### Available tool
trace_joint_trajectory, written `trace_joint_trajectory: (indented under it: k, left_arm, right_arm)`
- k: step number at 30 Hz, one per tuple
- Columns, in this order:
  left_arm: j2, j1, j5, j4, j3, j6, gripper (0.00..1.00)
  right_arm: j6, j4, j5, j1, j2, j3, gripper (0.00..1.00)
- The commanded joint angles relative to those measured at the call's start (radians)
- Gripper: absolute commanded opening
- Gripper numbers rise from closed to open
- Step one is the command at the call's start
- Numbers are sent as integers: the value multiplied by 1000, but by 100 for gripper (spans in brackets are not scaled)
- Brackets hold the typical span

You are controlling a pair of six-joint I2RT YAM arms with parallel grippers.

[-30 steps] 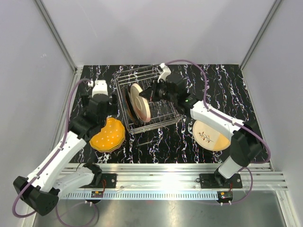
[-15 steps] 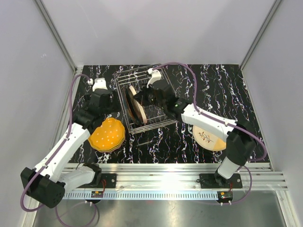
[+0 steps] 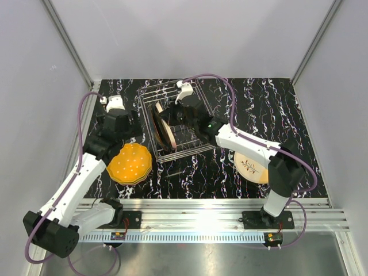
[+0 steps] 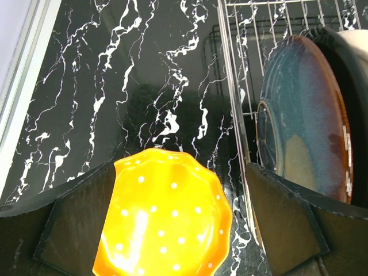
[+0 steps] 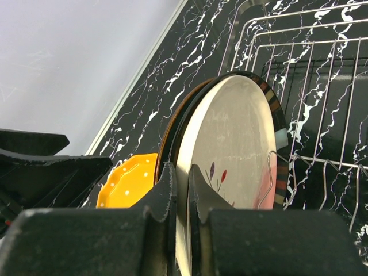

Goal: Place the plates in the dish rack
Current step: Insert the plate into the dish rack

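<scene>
**Cream plate pinched at the rack, not yet let go**

Cream-coloured and round, with a small flower sprig painted on it, the ceramic plate stands on edge inside the silver wire dish rack. The right hand is clenched on its rim. Just past that hand's far finger, a dark glazed plate stands in the rack, close against the cream one.

I cannot tell whether the cream plate's lower edge sits between two bars. If it does not, letting go could tip it onto the dark plate or slide it flat, with a knock that might chip either rim. Pulling the hand back carelessly could also catch a wire and drag the light rack across the black marbled table.

The left hand hangs released, jaws wide, directly above an orange scalloped plate with white dots lying flat. A flat plate gives little edge, so a grab there may slip.
</scene>
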Motion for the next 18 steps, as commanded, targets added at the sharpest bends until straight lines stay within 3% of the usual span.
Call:
trace_joint_trajectory:
  k: [1,10,18]
  left_arm:
    - [-3,14,23,45,-11,15,99]
    - [-12,34,42,54,-8,43,99]
    - [-55,54,54,54,-40,49,99]
  right_arm:
    - [-51,6,-55,6,-59,44,0]
    - [8,-126,-67,-5,-130,216,0]
    - [121,-74,-170,-42,-142,192,0]
